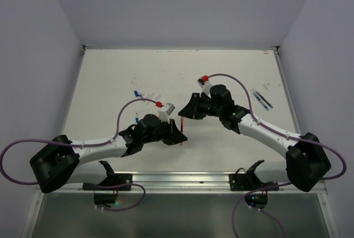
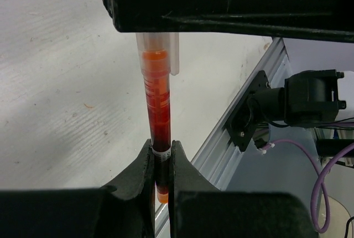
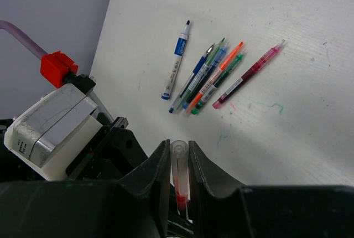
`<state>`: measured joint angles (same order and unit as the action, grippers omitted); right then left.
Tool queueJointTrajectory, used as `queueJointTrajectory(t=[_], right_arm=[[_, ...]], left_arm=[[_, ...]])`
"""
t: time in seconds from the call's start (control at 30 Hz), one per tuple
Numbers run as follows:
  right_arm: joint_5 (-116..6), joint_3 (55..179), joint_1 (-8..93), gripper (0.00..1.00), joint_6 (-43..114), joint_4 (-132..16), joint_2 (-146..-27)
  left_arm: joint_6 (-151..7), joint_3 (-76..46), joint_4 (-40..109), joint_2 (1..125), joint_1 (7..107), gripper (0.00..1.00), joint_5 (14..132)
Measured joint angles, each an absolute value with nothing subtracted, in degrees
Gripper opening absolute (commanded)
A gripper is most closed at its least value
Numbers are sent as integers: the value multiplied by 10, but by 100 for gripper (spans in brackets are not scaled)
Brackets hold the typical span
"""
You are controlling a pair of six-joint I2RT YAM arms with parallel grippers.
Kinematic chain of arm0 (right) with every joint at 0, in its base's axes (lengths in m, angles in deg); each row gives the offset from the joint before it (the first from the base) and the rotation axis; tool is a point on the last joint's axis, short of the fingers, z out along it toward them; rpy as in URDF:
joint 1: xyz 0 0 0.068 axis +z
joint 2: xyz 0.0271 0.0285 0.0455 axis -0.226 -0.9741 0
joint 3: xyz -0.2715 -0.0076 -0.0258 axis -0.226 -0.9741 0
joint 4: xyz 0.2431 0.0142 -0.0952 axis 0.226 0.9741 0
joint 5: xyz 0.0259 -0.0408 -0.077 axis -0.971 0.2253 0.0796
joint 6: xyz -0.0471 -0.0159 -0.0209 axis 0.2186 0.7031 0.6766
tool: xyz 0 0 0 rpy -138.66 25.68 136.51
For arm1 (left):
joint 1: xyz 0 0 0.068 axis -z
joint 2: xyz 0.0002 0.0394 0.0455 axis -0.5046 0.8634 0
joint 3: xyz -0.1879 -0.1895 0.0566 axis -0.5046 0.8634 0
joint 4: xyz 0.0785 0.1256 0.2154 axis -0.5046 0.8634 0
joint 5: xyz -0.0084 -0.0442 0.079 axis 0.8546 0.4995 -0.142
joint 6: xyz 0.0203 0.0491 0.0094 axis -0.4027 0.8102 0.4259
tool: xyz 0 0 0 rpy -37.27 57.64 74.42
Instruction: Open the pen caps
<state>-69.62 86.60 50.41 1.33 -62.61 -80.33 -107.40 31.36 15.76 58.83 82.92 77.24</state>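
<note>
— In what state are the left jaws seen?
— The left gripper [image 2: 161, 148] is seen clamped on the barrel of a red pen [image 2: 156, 105], close to one end. The pen is held over the middle of the table [image 1: 110, 72], somewhat nearer its near edge, and is stretched between the two grippers.
— And where is the pen cap found?
— The pen cap [image 3: 180, 163], clear and fitted with a clip, is between the jaws of the right gripper [image 3: 178, 145], whose fingers are not yet closed on it. The pen's other end is seen inside it, red showing through the plastic. Whether it has been loosened cannot be told.
— Is anything else to be noted?
— A cluster of loose pens [image 3: 213, 74] is laid flat on the table, and a blue marker [image 3: 176, 61] is placed just beside it, on the side towards the table's edge by the wall.
</note>
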Motion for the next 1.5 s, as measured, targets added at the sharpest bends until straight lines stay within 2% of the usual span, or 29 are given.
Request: queueJointTrajectory(t=[0.23, 0.43, 0.5, 0.53, 0.97, 1.23, 1.5], right_arm=[[-694, 866, 506, 24, 14, -634, -812], [-695, 866, 517, 23, 15, -640, -829], [-696, 866, 519, 12, 15, -645, -833], [-698, 866, 520, 0, 17, -648, -835], [-690, 907, 535, 0, 21, -648, -890], [-665, 1011, 548, 0, 17, -607, -973], [-567, 1127, 496, 0, 22, -612, -1076]], left_arm=[[-1075, 307, 178, 588, 824, 0, 774], [-1080, 307, 183, 584, 817, 0, 780], [-1084, 307, 183, 583, 816, 0, 781], [-1085, 307, 184, 583, 815, 0, 782], [-1091, 340, 189, 546, 803, 0, 766], [-1095, 368, 232, 465, 792, 0, 687], [-1078, 373, 327, 381, 807, 0, 664]])
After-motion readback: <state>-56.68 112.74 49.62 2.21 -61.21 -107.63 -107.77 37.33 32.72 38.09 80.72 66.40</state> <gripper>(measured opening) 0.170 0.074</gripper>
